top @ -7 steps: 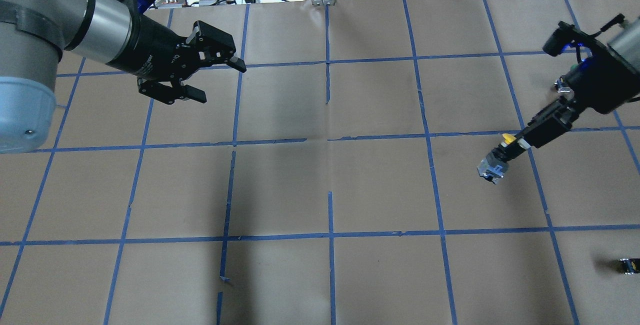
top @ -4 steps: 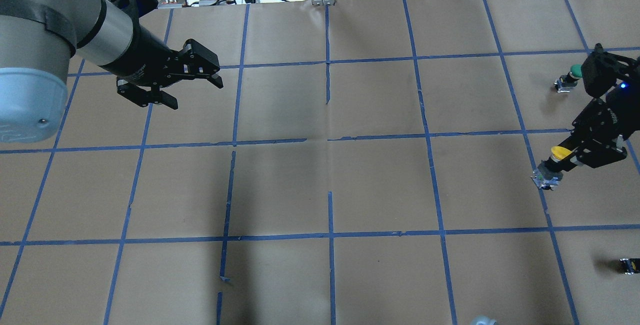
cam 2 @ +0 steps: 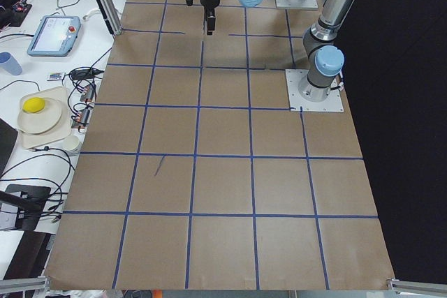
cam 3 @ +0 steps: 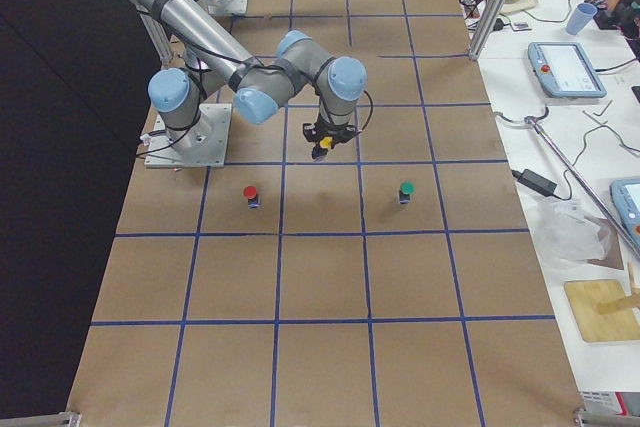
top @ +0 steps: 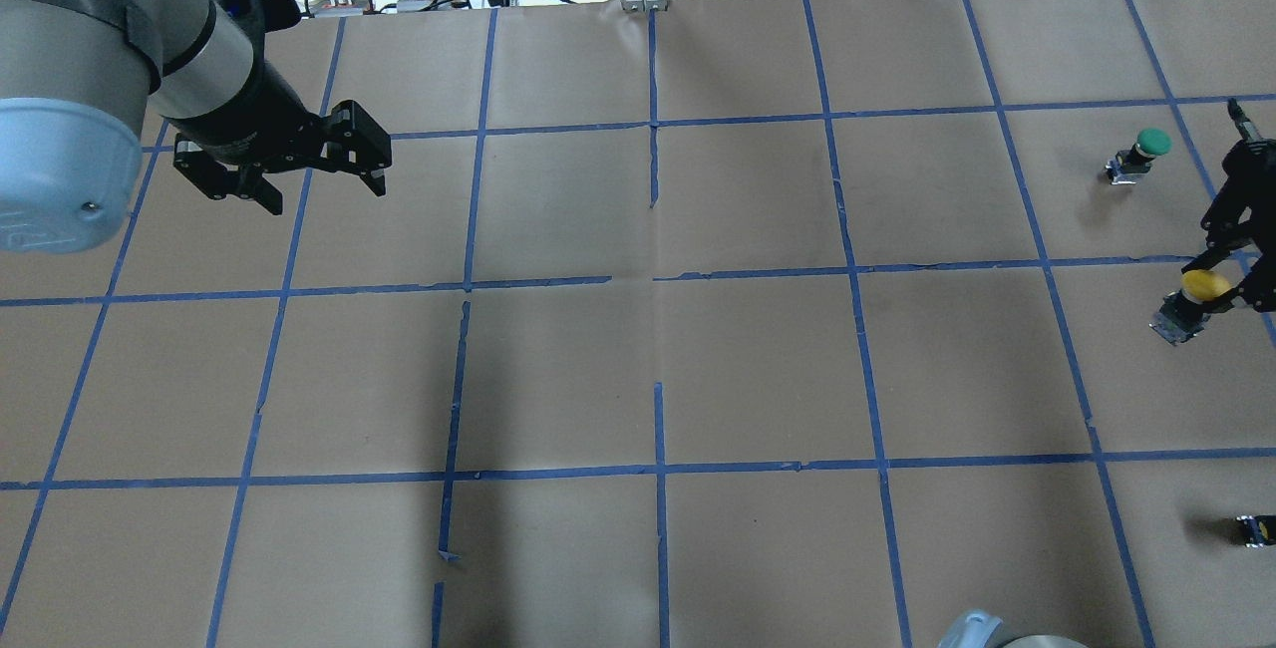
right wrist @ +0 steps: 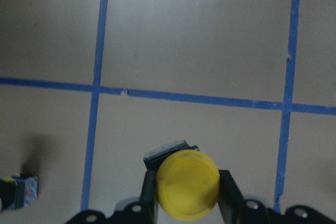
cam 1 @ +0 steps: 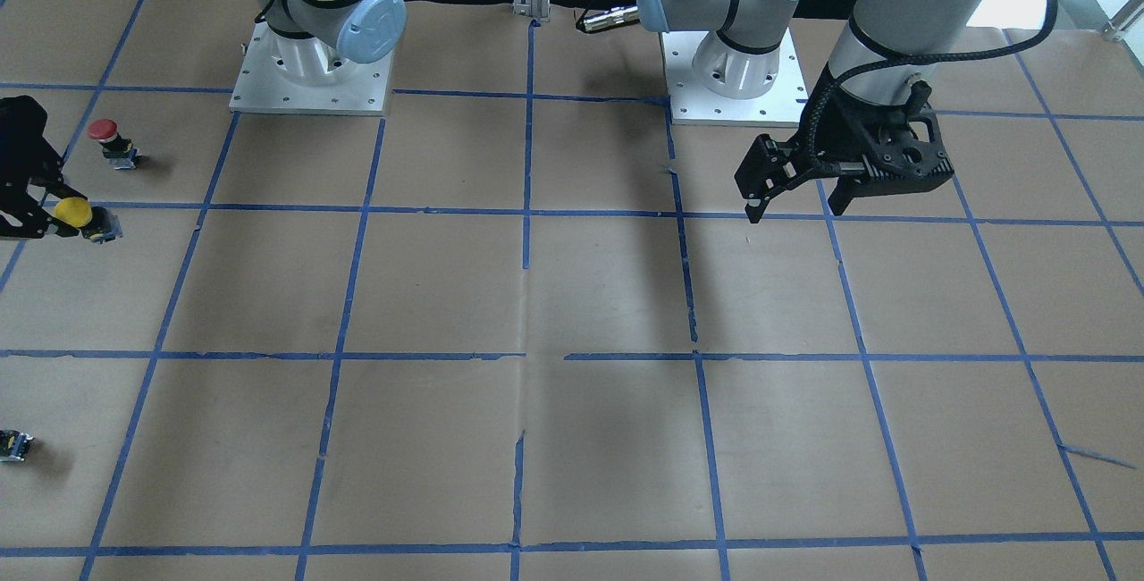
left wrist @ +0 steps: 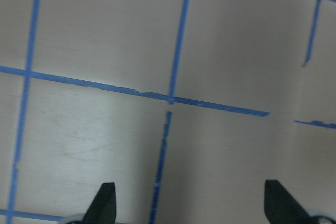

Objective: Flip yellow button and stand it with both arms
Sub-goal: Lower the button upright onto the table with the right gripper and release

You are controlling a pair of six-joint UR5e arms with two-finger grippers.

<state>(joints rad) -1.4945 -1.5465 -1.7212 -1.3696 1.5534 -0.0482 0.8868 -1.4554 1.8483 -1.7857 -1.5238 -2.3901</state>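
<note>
My right claw (right wrist: 187, 195) is clamped on the yellow button (right wrist: 188, 179), cap up over the blue-taped bench (top: 758, 369); my left claw (top: 325, 194) hangs well apart, spread wide open.

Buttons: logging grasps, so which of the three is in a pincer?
The yellow button, gripped by the right pincer; the red button and green button stand alone, untouched.

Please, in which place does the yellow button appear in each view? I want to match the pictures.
Front-facing: yellow button at left edge, above mid-height.
Overhead: yellow button at right edge, mid-height.
Exterior left: not in it.
Exterior right: yellow button near centre, upper half.
Left wrist: not in it.
Right wrist: yellow button at bottom centre.
Shared landmark: the right gripper, its jaws shut on it.
</note>
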